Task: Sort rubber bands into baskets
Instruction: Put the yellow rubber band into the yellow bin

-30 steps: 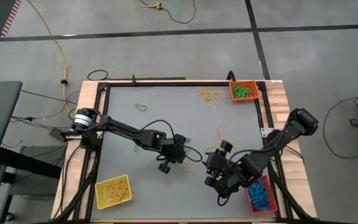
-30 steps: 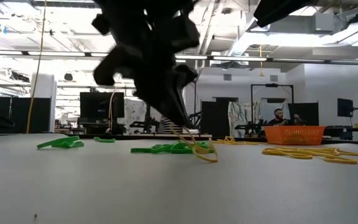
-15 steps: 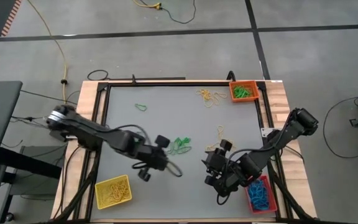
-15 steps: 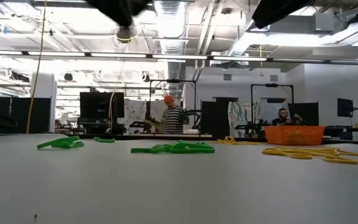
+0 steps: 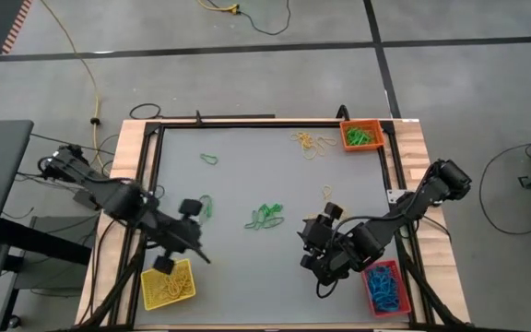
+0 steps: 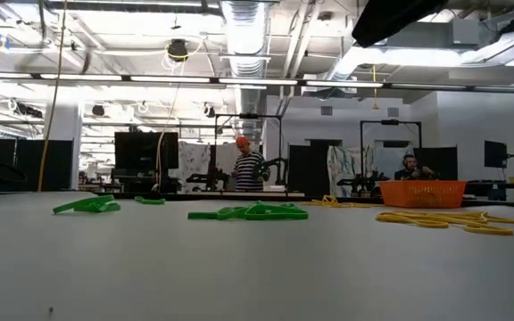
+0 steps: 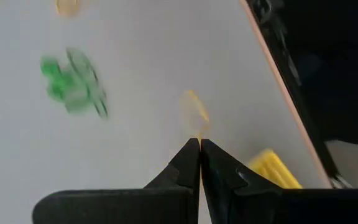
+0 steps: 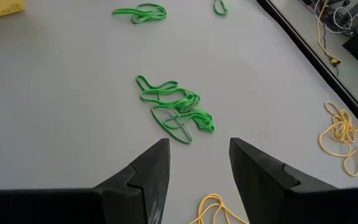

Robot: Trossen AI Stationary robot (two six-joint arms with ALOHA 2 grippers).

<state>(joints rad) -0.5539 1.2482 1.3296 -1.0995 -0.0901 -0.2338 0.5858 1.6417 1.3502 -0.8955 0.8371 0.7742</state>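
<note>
Starting at your near edge of the worktop point(image 5: 247, 189): you've got three baskets in total, two of them down here. The yellow basket point(image 5: 168, 284) sits in the near left corner, full of yellow bands, and the red basket point(image 5: 385, 287) sits in the near right corner with blue bands in it.

Your left gripper point(image 5: 166, 263) is high up near the yellow basket's far rim, jaws clenched tight on one thin yellow band point(image 7: 194, 111) that dangles from the tips. Your right gripper point(image 5: 324, 269) is just left of the red basket, jaws released and holding nothing.

Moving toward the middle, you've got one tangle of green bands point(image 5: 265, 217) at the centre of the worktop; I can't count the loops in it. A second green bunch point(image 5: 206, 207) lies left of that, near the left arm. A few yellow bands point(image 5: 325, 195) lie loose on the right side, next to the right arm.

Further back there's a single green loop point(image 5: 209, 159) toward the far left, on its own. Then a cluster of yellow bands point(image 5: 312, 143) near the far edge, just beside the third basket, the orange basket point(image 5: 361, 135), which sits in the far right corner holding green bands.

In the low view you can see two people point(image 6: 251, 167) in the room behind the worktop.
</note>
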